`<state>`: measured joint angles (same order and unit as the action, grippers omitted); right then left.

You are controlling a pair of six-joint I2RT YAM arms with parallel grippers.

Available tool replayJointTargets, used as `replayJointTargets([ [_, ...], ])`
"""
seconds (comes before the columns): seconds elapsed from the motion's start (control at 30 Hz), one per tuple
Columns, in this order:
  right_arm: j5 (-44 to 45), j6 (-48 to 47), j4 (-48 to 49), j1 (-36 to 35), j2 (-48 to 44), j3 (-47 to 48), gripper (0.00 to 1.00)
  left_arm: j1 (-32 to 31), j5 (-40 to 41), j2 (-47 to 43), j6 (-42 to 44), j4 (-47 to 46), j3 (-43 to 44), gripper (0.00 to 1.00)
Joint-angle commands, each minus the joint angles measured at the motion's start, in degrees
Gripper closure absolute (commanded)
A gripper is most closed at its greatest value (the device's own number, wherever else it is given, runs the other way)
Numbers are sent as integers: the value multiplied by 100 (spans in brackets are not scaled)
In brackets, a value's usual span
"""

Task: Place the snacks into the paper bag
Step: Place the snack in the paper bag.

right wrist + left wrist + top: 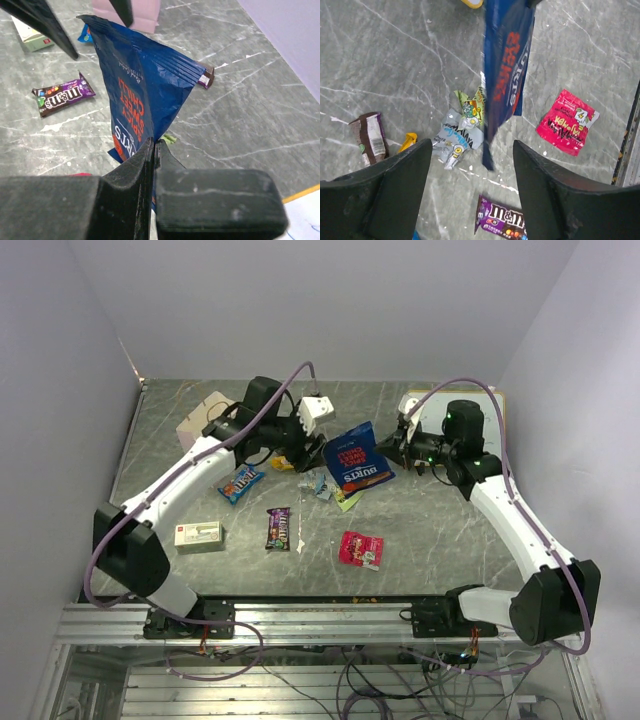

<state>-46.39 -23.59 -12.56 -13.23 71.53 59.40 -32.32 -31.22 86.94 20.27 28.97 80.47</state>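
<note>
One large blue packet (358, 457) held roughly upright.

Left arm (180, 475): stretched from near-left base toward far centre.
Left gripper (472, 150): pointing mostly sideways, fingers spread wide.
Right arm (510, 505): reaching from near-right base to far right, wrist turned left.
Right gripper (152, 145): fingers pinched together on dark blue packet (145, 85).
</note>
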Motion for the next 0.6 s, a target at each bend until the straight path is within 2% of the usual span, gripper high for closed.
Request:
replayJointTargets([
  [0.0,-372,65,309,1,-206,-143,100,-90,-346,233,-338,-481,293,28],
  [0.13,-385,113,378,3,-241,-172,100,-99,-655,287,-551,-730,193,47],
  [0.37,-389,161,461,-1,-249,-364,100,-108,-1040,323,-848,-1068,-31,70],
  [0.47,-373,200,518,3,-266,-396,100,-106,-1125,338,-880,-1117,-87,75],
  [0.57,-371,256,582,3,-282,-419,100,-108,-1134,350,-868,-1126,-131,76],
])
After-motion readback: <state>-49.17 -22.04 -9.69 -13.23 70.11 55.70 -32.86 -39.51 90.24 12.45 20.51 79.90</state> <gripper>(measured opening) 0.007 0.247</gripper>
